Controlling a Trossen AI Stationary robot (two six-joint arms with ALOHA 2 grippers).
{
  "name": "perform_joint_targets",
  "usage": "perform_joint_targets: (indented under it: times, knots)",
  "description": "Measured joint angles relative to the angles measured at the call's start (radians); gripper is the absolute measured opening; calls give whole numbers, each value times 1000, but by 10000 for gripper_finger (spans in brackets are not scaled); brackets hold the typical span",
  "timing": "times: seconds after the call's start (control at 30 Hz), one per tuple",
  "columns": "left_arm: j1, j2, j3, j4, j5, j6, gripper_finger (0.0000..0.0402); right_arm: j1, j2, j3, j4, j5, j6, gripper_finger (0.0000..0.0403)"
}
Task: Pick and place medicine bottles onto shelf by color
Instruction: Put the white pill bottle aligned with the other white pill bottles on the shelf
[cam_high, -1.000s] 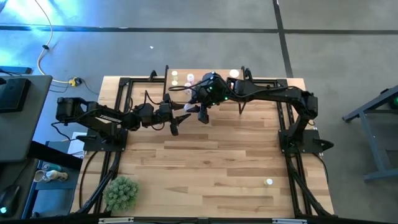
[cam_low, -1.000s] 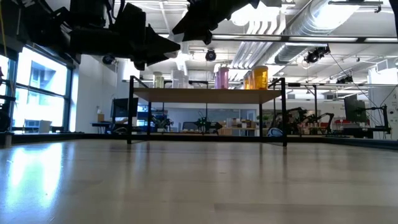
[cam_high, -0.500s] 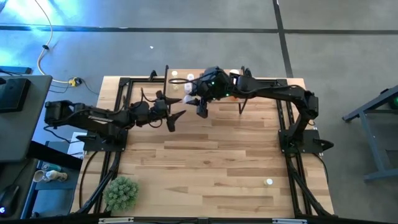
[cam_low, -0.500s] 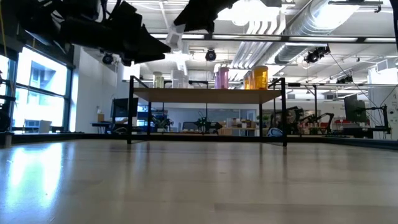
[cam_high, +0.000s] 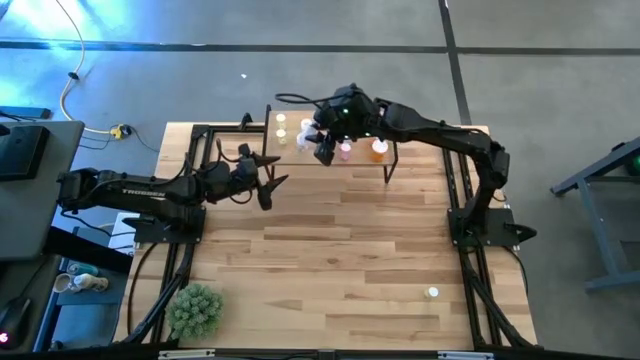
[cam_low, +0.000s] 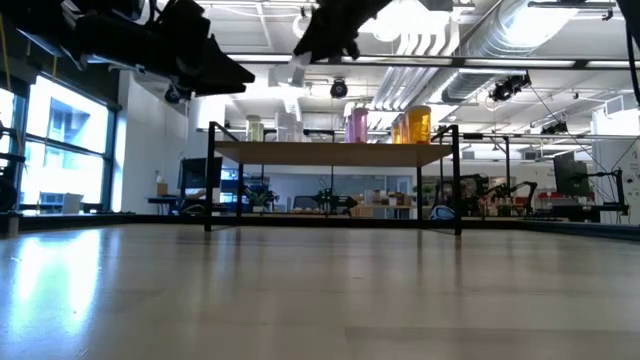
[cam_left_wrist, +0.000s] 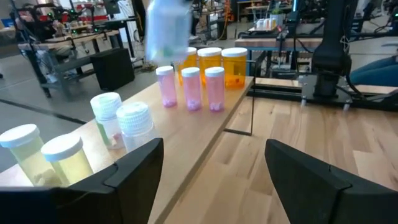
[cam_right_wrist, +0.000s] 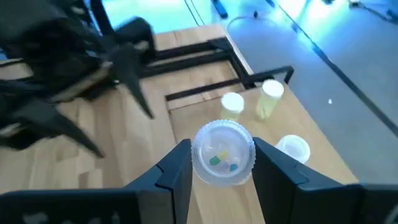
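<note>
My right gripper (cam_high: 320, 141) hangs over the shelf (cam_high: 290, 140) at the table's far edge, shut on a pale bottle (cam_right_wrist: 222, 151) with a white cap. On the shelf top stand yellow-green bottles (cam_left_wrist: 45, 157), pale ones (cam_left_wrist: 121, 121), pink ones (cam_left_wrist: 189, 87) and orange ones (cam_left_wrist: 212, 64), each on its base. My left gripper (cam_high: 268, 186) is open and holds nothing. It stands on the near-left side of the shelf, pointing along it (cam_left_wrist: 205, 134). My right gripper pinches the pale bottle between its two fingers, which stand on opposite sides of its body (cam_right_wrist: 195, 164) just under the cap. The cap faces back toward the wrist. The bottle is lifted clear, above the shelf's bottles (cam_low: 297, 70).
A spiky green plant (cam_high: 195, 308) sits at the near left corner. One small bottle (cam_high: 432, 293) stands alone at the near right. Black arm frames (cam_high: 200, 150) run along both sides of the table. The wooden middle (cam_high: 340, 250) carries nothing.
My left gripper has opened, let go of the pale bottle and drawn back toward the table's left edge. My right gripper has risen and gone toward the far edge, carrying the bottle from in front of the shelf to above it.
</note>
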Motion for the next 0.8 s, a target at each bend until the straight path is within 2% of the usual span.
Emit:
perform_joint_targets:
  times: [0.23,0.6,0.8]
  knots:
    - [1,0,0,-20,-8,1,271,2,98,22,-52,-30,25,124]
    - [4,0,0,-21,-29,1,271,16,228,186,-186,-35,5,124]
    - [4,0,0,-21,-29,1,271,10,252,210,-204,-32,-3,124]
